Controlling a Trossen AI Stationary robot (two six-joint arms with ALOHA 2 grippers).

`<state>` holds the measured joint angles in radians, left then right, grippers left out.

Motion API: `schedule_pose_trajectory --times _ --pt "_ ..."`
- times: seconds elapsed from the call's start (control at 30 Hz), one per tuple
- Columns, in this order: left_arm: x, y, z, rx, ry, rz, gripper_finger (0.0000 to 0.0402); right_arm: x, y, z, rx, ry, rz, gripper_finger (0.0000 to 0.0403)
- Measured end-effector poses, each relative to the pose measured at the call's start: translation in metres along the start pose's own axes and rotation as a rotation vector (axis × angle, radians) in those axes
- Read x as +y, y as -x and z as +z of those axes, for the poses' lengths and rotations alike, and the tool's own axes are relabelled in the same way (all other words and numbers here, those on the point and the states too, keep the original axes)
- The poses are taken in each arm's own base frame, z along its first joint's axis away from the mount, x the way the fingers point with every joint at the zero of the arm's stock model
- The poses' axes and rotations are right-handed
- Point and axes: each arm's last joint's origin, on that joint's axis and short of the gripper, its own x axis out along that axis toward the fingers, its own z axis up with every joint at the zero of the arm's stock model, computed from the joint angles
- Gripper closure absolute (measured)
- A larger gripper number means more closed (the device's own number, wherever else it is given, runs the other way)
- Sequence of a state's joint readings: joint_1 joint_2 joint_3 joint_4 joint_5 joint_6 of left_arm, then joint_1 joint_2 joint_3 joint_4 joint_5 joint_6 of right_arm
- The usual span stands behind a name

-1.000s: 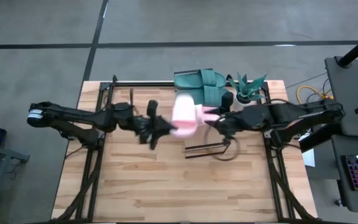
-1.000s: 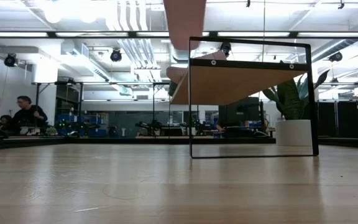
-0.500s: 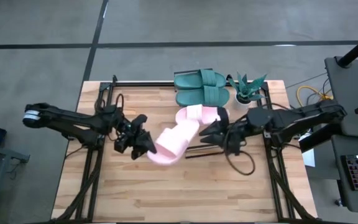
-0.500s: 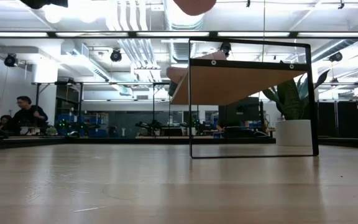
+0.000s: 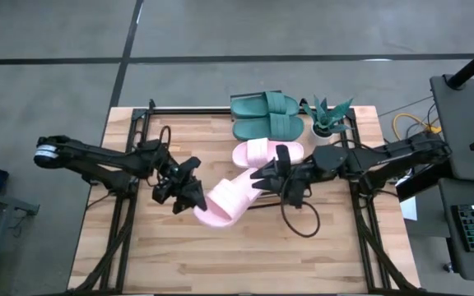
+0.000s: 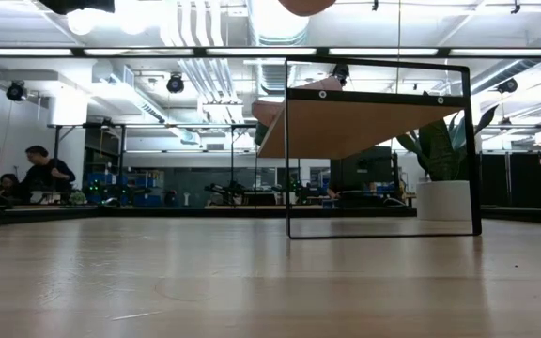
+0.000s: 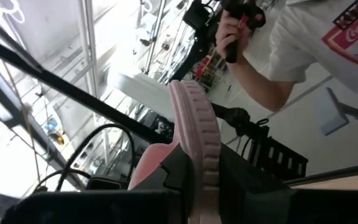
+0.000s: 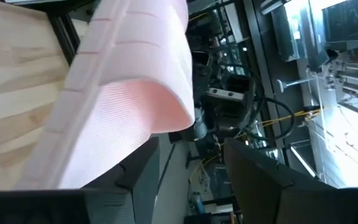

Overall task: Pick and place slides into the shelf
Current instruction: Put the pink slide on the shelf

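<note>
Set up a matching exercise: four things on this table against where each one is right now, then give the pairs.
Things:
1. pale pink slide sandal with the loose end
2. second pale pink slide sandal
3. teal-green pair of slide sandals
4. small green potted plant

Places:
A. side by side on the low wood-topped shelf
B. at the shelf's end, beside the teal pair
C. held up by the left gripper, its other end at the right gripper
D. lying just in front of the teal pair

Pairs: 1-C, 2-D, 3-A, 4-B
</note>
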<state>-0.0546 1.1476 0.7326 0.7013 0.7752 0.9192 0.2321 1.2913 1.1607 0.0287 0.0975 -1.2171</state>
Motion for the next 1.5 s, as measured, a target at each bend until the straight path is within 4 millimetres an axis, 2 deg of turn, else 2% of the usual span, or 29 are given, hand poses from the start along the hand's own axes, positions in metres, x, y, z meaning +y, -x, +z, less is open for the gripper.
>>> schedule_pose_trajectory --times 0.3,0.6,0.73,0.97,1.03,1.1,1.23,1.5 --pt "-0.002 -0.008 -0.012 -0.014 -0.012 0.005 0.0377 0.003 -0.018 0.001 0.021 0.006 0.059 0.0234" --pt "-0.004 -0.010 -0.016 0.014 0.014 0.024 0.0378 -0.003 -0.019 0.007 -0.073 -0.026 0.070 0.0244" --pt "-0.003 -0.009 -0.015 0.023 0.012 0.033 0.0378 -0.003 -0.019 0.007 -0.086 -0.026 0.076 0.0279" --pt "-0.002 -0.009 -0.017 0.079 0.020 0.067 0.0378 -0.002 -0.019 0.008 -0.121 -0.009 0.096 0.0383" --pt "-0.003 -0.009 -0.019 0.111 0.051 0.089 0.0377 -0.002 -0.019 0.007 -0.107 -0.007 0.094 0.0388" --pt "-0.002 -0.008 -0.020 0.145 0.120 0.126 0.0363 -0.003 -0.018 0.006 -0.061 -0.001 0.074 0.0391" --pt "0.000 -0.005 -0.018 0.184 0.258 0.189 0.0304 -0.004 -0.017 0.004 0.045 0.000 0.037 0.0393" --pt "0.006 0.012 0.001 0.313 0.409 0.235 0.0182 0.001 -0.014 -0.003 0.217 0.014 0.055 0.0394"
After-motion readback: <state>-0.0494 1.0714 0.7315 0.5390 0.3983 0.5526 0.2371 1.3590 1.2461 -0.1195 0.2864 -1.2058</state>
